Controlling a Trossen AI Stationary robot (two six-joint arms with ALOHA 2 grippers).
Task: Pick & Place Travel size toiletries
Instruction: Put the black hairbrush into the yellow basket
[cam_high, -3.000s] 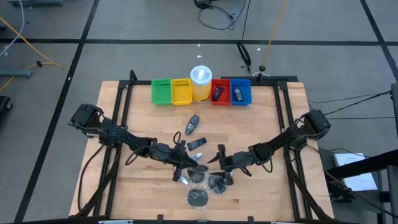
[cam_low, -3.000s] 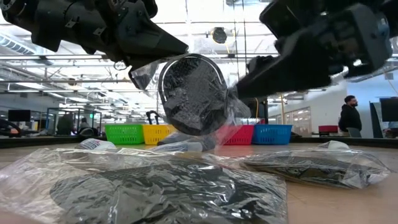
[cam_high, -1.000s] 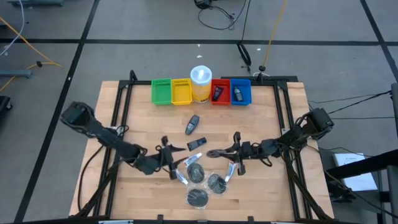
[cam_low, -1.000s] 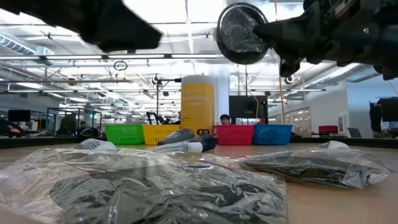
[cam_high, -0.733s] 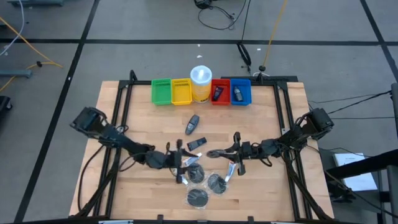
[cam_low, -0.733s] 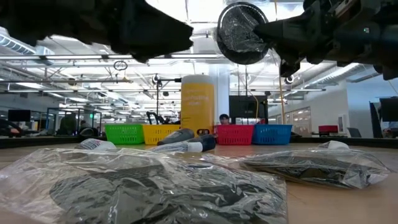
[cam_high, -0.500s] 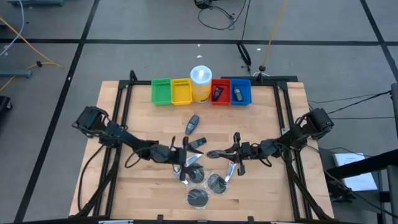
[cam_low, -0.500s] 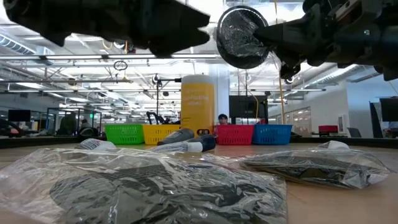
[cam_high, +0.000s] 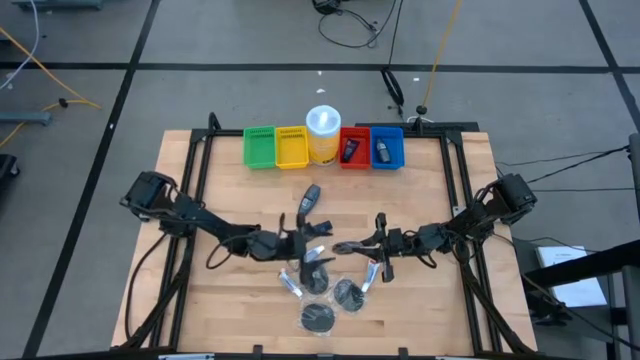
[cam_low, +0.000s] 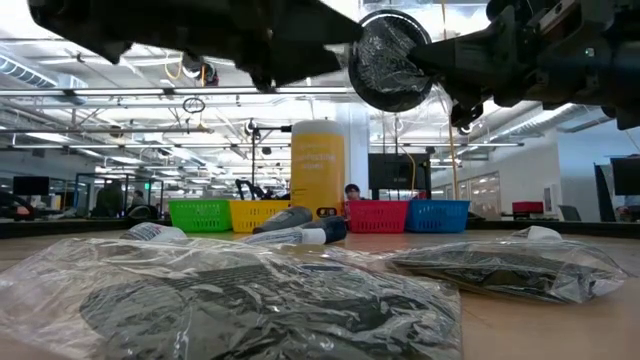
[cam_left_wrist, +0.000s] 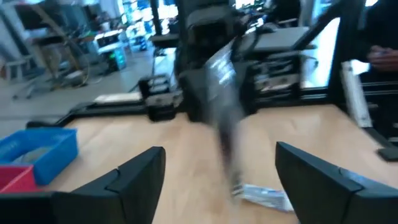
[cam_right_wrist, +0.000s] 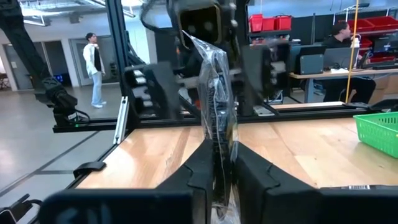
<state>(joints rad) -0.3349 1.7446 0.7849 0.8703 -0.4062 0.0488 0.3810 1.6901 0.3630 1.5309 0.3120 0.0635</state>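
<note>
above mid-table, the right gripper (cam_right_wrist: 217, 171) pinches a bagged dark disc (cam_low: 388, 58) by its side edge, holding it upright in the air — the left gripper (cam_left_wrist: 214, 177) faces it, fingers spread wide and empty. the crinkly wrap looks light, limp and slippery, so probably best gripped on the firm disc rim — not the loose film.

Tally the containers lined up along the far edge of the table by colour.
Green bin: 1
Yellow bin: 1
Red bin: 1
Blue bin: 1
White cylindrical container: 1
Total: 5
</note>
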